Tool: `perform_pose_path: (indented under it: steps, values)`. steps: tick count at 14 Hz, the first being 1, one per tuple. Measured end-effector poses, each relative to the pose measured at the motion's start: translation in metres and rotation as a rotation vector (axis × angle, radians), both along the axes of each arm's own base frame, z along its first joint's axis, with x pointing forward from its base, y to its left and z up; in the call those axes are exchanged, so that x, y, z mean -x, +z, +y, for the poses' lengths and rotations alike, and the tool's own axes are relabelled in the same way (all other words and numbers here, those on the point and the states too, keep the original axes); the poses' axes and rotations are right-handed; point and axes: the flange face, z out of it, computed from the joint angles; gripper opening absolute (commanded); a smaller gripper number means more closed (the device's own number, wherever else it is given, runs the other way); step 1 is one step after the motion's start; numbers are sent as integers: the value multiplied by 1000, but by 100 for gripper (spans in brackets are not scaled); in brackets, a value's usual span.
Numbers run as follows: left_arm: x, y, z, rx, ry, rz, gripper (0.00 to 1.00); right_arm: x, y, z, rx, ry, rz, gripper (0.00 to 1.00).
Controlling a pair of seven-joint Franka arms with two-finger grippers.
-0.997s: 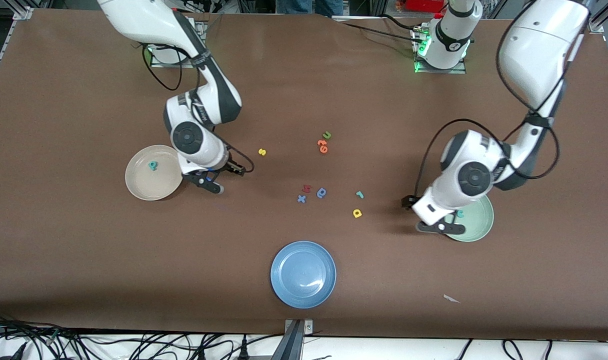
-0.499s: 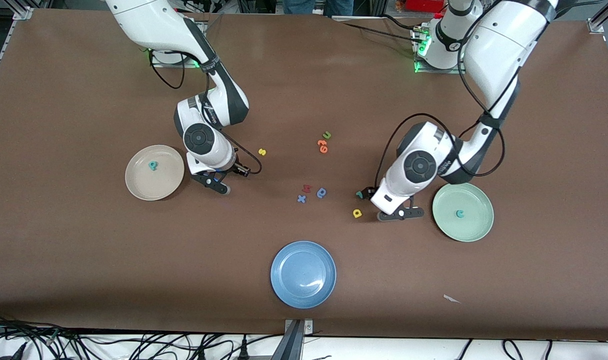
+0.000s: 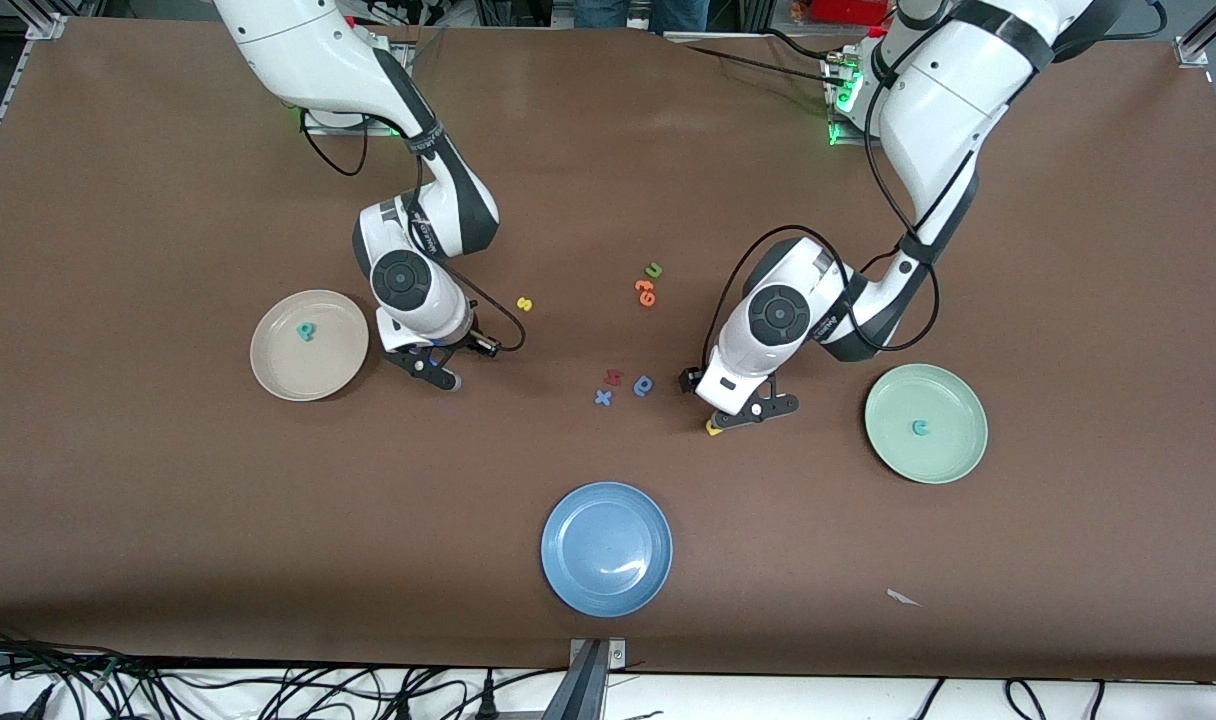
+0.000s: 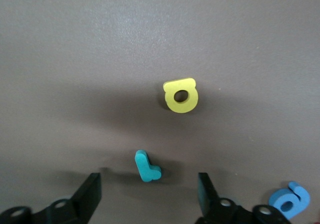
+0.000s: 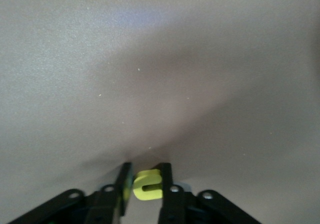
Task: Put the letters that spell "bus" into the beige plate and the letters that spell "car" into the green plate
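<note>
Only the wrist views show the right end effector (image 5: 146, 181) pinching a yellow letter (image 5: 146, 187) and the open left end effector (image 4: 147, 196) over the teal "r" (image 4: 147, 167).

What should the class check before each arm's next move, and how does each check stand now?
1. Right gripper shut on the yellow u: ok.
2. Yellow u lifted off the table: cannot tell.
3. Left gripper open, teal r between its jaws: ok.
4. Yellow a apart from the teal r: ok.
5. Beige plate holds the teal b; green plate holds the teal c: ok.
6. Yellow s in the beige plate: not ok.
</note>
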Motion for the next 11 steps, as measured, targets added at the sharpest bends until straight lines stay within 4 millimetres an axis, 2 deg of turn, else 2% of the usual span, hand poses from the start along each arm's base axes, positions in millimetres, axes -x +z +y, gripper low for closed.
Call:
perform_pose_path:
  steps: [3,5,6,8,10,11]
  values:
    - [-1,-3,1,0,3,0,64,-2,3,-1,1,2,-1,5]
    - [-2,-2,2,1,5,-3,57,-12,19,-14,11,25,10,5]
    - [-3,-2,2,1,6,-3,53,-21,33,-29,18,54,20,5]
    - [-3,-2,2,1,6,-4,47,-40,62,-77,31,131,42,5]
    - [-3,-2,3,1,6,-4,42,-53,76,-130,40,194,58,6]
    - [-3,-2,3,1,6,-4,37,-56,76,-154,42,229,67,9]
